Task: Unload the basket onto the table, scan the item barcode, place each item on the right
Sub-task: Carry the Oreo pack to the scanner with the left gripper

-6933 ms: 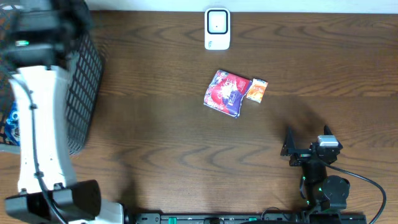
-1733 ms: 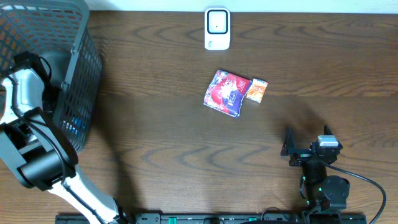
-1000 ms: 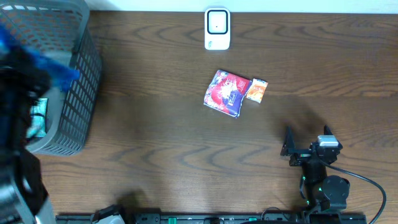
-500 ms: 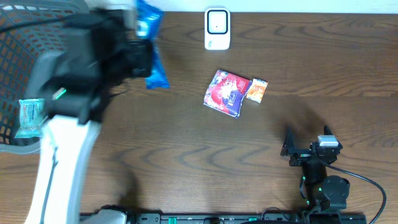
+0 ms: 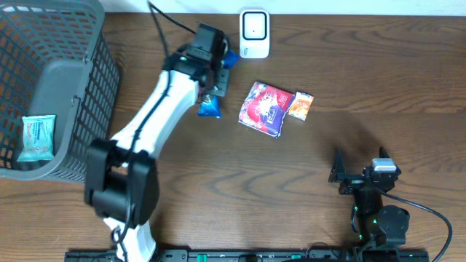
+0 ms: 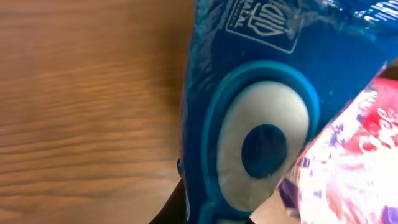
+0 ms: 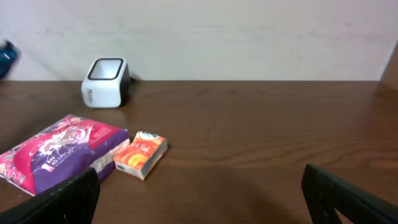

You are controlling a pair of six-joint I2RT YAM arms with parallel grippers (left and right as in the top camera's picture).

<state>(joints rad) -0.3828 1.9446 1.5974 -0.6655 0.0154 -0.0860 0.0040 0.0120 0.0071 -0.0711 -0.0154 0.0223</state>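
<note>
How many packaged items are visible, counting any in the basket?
4: a blue packet in the left gripper near the scanner, a red-purple packet mid-table, a small orange packet beside it, a teal packet in the basket. The arm may hide more.

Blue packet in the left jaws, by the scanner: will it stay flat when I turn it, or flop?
Probably flops: the blue packet looks like thin glossy film, crinkled near its top edge in the wrist view. Likely light, since the left jaws carry it pinched at one spot. The shiny surface may slip, so turn slowly.
</note>
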